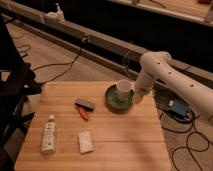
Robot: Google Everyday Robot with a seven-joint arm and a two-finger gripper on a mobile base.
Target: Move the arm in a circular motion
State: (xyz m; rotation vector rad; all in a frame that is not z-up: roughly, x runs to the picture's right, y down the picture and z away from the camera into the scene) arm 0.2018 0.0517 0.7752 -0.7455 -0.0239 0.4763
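Note:
The white arm (172, 80) of thick rounded segments with small dark dots reaches in from the right. It bends at a bulbous joint (154, 62) and points down. Its narrower tip, the gripper (137, 96), hangs at the right rim of a green plate (113, 103) on the wooden table (125, 140). A white cup (123, 89) stands on the plate, just left of the gripper. Nothing shows in the gripper.
On the table lie a black block (85, 104), a red tool (83, 114), a white tube (48, 134) and a white bar (86, 142). A blue device (178, 109) and cables lie on the floor at right. A dark stand (15, 95) is at left.

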